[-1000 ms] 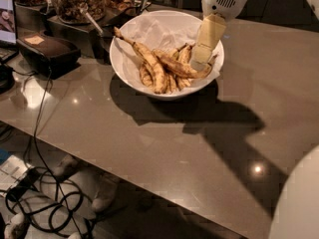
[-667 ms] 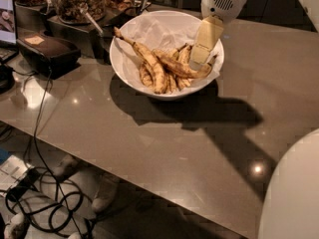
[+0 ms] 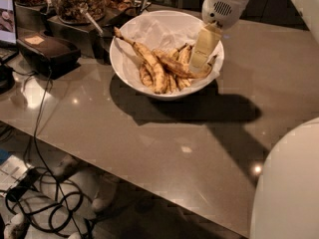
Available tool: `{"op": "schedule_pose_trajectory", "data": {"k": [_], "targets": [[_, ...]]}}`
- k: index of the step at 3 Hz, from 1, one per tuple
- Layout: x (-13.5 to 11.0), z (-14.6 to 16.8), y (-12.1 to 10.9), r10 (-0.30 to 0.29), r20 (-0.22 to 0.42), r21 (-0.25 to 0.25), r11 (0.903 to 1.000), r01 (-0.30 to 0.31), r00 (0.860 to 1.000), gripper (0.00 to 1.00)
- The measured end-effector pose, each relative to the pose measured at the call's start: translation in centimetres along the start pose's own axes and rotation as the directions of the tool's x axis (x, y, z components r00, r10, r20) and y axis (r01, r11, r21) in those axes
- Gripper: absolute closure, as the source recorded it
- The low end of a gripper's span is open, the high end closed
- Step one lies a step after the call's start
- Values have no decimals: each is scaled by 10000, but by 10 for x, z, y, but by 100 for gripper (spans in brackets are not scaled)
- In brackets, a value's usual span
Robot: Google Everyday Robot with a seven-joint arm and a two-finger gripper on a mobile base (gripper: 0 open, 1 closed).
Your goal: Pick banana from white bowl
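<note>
Near the bench's far edge, the cream gripper (image 3: 198, 63) sits down in the deep round white bowl (image 3: 119, 68), at the plump brown-mottled yellow banana (image 3: 175, 66). Can't tell if it's gripping, and nothing's lifted yet.

I get dim overhead light; the gripper (image 3: 198, 65), low inside the white bowl (image 3: 121, 69), throws a dark shadow across the glare-spotted table (image 3: 124, 136).

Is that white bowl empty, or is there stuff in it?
Not empty: the white bowl holds several brown-mottled bananas on a crinkled paper liner. The end effector reaches down into the bowl.
</note>
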State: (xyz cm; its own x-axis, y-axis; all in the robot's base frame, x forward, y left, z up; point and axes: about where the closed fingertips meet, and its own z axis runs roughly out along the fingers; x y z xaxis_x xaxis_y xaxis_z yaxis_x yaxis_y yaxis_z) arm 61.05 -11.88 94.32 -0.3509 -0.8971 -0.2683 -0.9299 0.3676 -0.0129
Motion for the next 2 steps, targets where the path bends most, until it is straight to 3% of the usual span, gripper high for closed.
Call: {"op": "schedule_pose_trajectory", "data": {"k": [1, 2], "targets": [[-1, 6, 0, 18, -177, -40, 10000, -18, 9998, 30], [-3, 11, 0, -45, -380, -43, 10000, 44, 9993, 49]]}}
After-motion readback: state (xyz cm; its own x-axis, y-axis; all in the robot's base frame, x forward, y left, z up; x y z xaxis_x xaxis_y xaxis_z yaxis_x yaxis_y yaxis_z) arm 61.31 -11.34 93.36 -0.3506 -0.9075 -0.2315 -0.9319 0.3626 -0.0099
